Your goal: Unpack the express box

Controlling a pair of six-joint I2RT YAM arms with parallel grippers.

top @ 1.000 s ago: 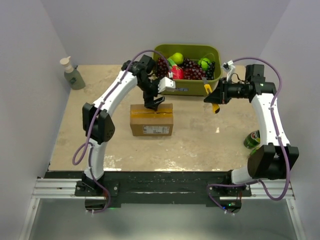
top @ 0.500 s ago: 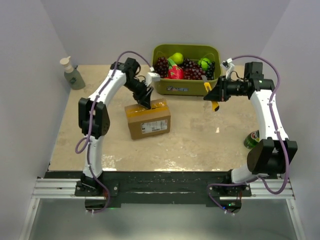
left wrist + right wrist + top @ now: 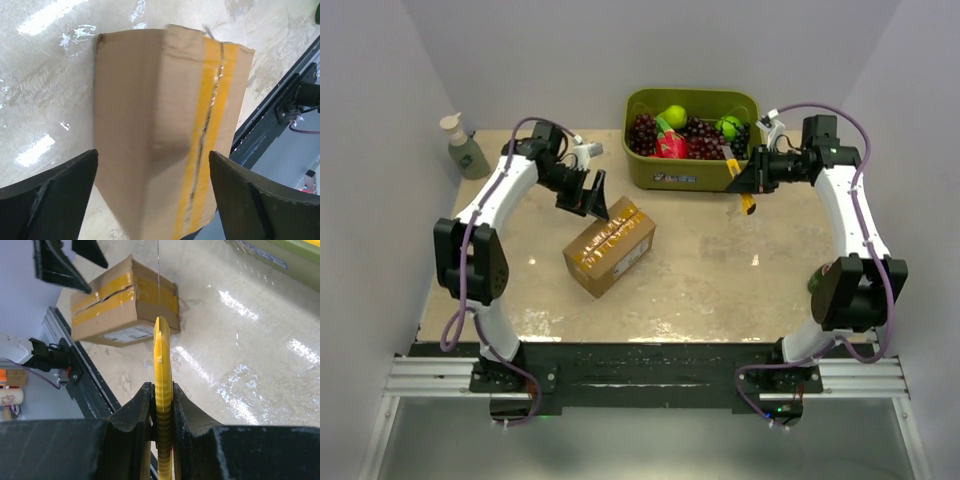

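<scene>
The express box (image 3: 610, 245) is a brown carton that lies skewed on the table, with yellow tape along its top seam. My left gripper (image 3: 592, 197) is open at the box's far left end. In the left wrist view the box (image 3: 165, 115) lies between and just beyond the spread fingers (image 3: 65, 190); I cannot tell whether they touch it. My right gripper (image 3: 748, 183) is shut on a yellow utility knife (image 3: 162, 350) and hangs in front of the green bin, well to the right of the box (image 3: 122, 310).
A green bin (image 3: 692, 172) full of fruit stands at the back centre. A soap bottle (image 3: 466, 150) stands at the back left. The black rail (image 3: 640, 360) runs along the near table edge.
The box has turned counter-clockwise and shifted slightly left. My left arm swung left with it. My right gripper drew back a little toward the bin, still holding the knife.
</scene>
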